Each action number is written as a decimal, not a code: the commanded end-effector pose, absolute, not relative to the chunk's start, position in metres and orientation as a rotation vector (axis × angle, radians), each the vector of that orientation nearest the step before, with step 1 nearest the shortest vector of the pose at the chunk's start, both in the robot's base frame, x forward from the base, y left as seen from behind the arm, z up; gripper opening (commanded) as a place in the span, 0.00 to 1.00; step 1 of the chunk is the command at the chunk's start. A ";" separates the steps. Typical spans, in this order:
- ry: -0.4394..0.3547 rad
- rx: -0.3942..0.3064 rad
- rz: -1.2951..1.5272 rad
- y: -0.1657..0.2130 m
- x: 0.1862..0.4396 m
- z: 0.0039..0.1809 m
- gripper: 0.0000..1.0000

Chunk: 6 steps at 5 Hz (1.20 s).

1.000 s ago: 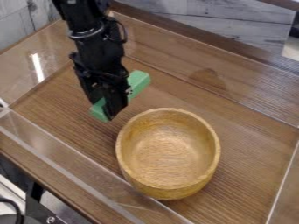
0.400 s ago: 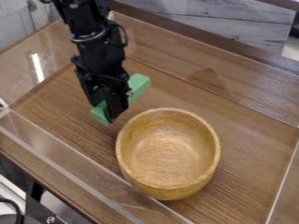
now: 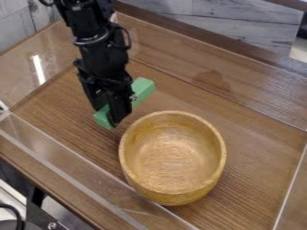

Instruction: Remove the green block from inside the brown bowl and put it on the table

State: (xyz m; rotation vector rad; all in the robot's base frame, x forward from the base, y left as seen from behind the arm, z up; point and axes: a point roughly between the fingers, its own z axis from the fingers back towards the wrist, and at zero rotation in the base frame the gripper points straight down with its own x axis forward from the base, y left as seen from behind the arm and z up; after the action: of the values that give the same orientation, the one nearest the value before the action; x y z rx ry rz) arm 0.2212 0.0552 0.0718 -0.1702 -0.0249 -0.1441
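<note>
The green block (image 3: 143, 88) was clamped in the black gripper (image 3: 114, 110), outside the brown bowl (image 3: 173, 158) and near its rim. The wooden surface (image 3: 214, 79) was bordered by clear walls; black cables (image 3: 14, 212) were seen at the lower left corner.

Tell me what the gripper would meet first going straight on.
Likely the brown tabletop, just left of the bowl in view; its height above the wood is unclear.

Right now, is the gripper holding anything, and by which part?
Yes, the gripper holds the green block around its middle, with both ends sticking out.
</note>
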 end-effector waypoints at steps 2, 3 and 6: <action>-0.072 -0.157 -0.135 0.063 0.234 0.083 0.00; -0.070 -0.161 -0.131 0.064 0.234 0.083 0.00; -0.064 -0.172 -0.121 0.068 0.236 0.084 0.00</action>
State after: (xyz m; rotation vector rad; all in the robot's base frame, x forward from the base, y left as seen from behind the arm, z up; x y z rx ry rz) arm 0.2253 0.0624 0.0721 -0.1950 -0.0139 -0.1235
